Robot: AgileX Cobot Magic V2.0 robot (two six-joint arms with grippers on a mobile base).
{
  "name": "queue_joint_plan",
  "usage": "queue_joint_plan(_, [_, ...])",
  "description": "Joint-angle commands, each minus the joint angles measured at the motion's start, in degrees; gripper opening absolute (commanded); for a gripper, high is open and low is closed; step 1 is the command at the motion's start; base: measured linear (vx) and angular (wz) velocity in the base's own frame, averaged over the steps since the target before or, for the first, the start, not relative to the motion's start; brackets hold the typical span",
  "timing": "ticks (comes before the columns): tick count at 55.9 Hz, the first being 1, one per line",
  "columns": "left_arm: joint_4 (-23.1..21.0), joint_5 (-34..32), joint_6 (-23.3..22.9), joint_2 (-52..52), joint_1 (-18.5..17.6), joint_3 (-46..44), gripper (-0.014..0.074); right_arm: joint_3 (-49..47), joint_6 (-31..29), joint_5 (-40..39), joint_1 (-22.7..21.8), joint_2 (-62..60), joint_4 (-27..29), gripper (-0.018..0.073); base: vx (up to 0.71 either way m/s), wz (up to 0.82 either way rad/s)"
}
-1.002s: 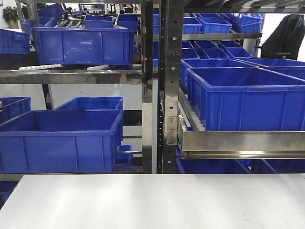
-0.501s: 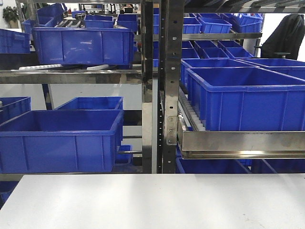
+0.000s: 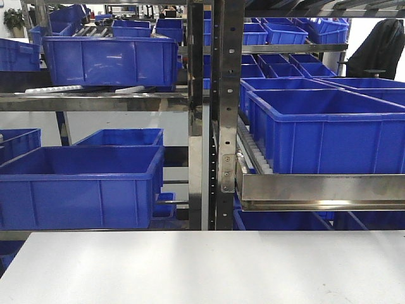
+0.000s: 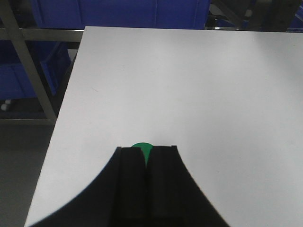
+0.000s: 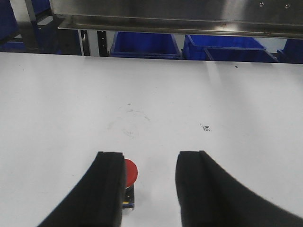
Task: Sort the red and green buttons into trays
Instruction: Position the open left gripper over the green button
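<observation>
Red button (image 5: 131, 170) lies between right tool's (image 5: 150, 157) fingers (image 5: 108, 189).

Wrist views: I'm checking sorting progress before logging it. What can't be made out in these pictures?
Green button: left wrist view, only a sliver of cap shows past the shut left gripper, which hides the rest; whether it is gripped is unclear.
Red button: right wrist view, partly hidden behind one finger of the open right gripper.
Trays: in no view; the front view shows only table and blue crates.
</observation>
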Motion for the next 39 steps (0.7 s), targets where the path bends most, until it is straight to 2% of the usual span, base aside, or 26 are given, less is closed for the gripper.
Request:
queue_joint_plan(1, [0.2, -4.3, 0.0, 0.1, 0.0, -2.2, 0.0174, -2.0, 0.0, -4.3, 0.0, 0.7, -1.3, 0.0351, 0.0, 0.0])
queue_joint_plan(7, [0.5, -3.0, 0.3, 0.1, 0.0, -2.1, 0.0274, -2.0, 0.0, -4.3, 0.0, 0.7, -1.2, 0.0351, 0.0, 0.0])
queue_joint_plan(12, [3.1, -2.2, 1.1, 0.1, 0.0, -1.9, 0.0394, -2.0, 0.0, -4.2, 0.0, 0.7, -1.1, 0.0351, 0.0, 0.0])
queue_joint_plan(19, [5.4, -4.0, 1.4, 0.1, 0.0, -1.5, 0.0565, -2.0, 0.0, -4.0, 0.0, 0.7, -0.9, 0.0351, 0.0, 0.0])
queue_joint_plan(24, [5.7, -6.1, 1.4, 0.1, 0.0, -1.5, 0.0638, -2.0, 0.0, -4.0, 0.0, 0.7, -0.8, 0.0351, 0.0, 0.0])
queue_joint_plan(30, [5.6, -10.1, 1.3, 0.7, 0.0, -1.5, 0.0657, -2.0, 0.0, -4.0, 0.0, 0.7, -0.8, 0.0351, 0.0, 0.0])
queue_joint_plan(39, [5.4, -13.4, 0.5, 5.3, 0.0, -1.6, 0.0616, -2.0, 0.0, -4.0, 0.0, 0.7, -0.8, 0.0351, 0.0, 0.0])
